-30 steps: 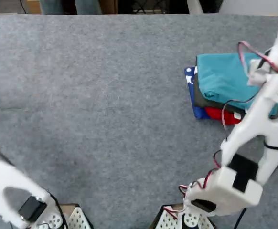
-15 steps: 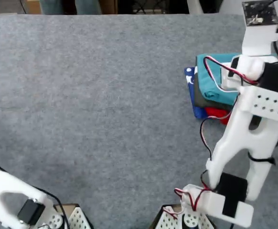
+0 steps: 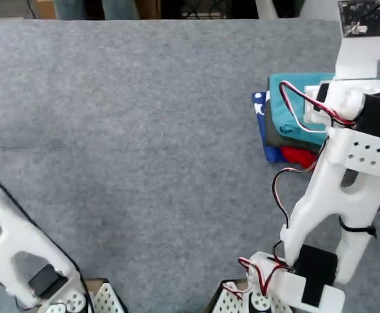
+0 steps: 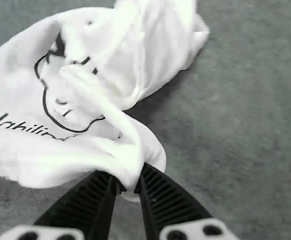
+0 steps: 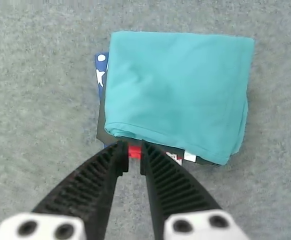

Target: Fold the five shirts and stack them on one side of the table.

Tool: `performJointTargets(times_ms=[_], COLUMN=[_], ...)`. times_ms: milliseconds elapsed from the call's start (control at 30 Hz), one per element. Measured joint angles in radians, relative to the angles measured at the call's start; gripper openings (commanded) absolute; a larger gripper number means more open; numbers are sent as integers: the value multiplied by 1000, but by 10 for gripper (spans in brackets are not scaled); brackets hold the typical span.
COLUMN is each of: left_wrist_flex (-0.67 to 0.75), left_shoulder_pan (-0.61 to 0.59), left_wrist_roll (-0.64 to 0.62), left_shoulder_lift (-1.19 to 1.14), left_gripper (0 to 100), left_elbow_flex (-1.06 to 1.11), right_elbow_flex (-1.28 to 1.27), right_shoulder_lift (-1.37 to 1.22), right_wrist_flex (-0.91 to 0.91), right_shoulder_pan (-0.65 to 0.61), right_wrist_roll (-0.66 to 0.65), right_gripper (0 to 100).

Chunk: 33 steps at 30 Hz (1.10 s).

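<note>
across the grey felt surface (image 3: 144, 130), working at two spots well apart. clamping the left claw (image 4: 128, 187) on a pinched fold of the white shirt (image 4: 85, 100), jaws pressed together on the cloth. spreading away ahead of that claw's tips in a crumpled, unfolded heap, printed side up, seemingly resting on the felt rather than hanging.

hovering the right claw (image 5: 131, 156) at the near edge of the stack (image 3: 273, 134), jaws drawn together to a thin slit and seemingly gripping nothing. lying just ahead of those tips: teal shirt (image 5: 178, 90) on top, dark shirt (image 5: 101, 125) and red shirt (image 5: 134, 152) beneath, blue shirt (image 5: 100, 65) with white stars peeking out at the bottom, four folded in all.

judging the task as nearly done, with only the fifth left to fold and add. turning on this: sitting in the left claw's grip and far from the stack, so probably falling to the left arm (image 3: 14, 254) to bring the cloth toward mid-surface, with the right arm (image 3: 347, 182) being the nearer one to the stack. likely needing both claws on opposite edges to spread the heap flat. cannot tell from the bunching which way the shirt's long axis is running, so probably calling for a drag or shake-out first. risking a nudge to the stack if dropping the right claw lower where hovering.
</note>
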State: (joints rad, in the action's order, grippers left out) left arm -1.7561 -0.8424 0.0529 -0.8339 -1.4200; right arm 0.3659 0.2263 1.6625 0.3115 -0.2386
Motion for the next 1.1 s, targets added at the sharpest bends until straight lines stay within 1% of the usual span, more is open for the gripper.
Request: performJointTargets(times_ms=[100,200,300,433,533,600,633,700,800,833,967,1033,1100], left_wrist_flex=[-2,-2,-2,-5,-5,-6,-6,-6,-6,-6,-6,-6,-6], left_shoulder_pan=[109,267,491,859,1142,1283,1329,1369,1366,1343,1209,1132,1042], left_wrist_roll=[0,0,0,11,126,216,256,307,327,327,302,298,298], left_shoulder_lift=[212,446,706,1046,1257,1367,1418,1511,1636,1672,1815,1880,1929], left_gripper=[28,28,29,29,33,43,68,156,298,318,322,321,321], left_elbow_flex=[236,509,756,980,1135,1240,1287,1363,1448,1470,1534,1556,1573], right_elbow_flex=[0,0,0,0,0,0,0,0,0,0,-2,-2,-2], right_shoulder_lift=[0,0,0,0,0,-9,-21,-52,-95,-112,-186,-227,-278], right_wrist_flex=[-21,-40,-48,-49,-49,-49,-49,-55,-55,-55,-71,-98,-129], right_shoulder_pan=[0,0,-15,-55,-72,-81,-81,-83,-126,-153,-301,-382,-462], right_wrist_roll=[49,68,68,68,68,68,68,68,69,69,69,89,126], right_gripper=[51,51,51,53,53,53,54,54,55,62,163,208,230])
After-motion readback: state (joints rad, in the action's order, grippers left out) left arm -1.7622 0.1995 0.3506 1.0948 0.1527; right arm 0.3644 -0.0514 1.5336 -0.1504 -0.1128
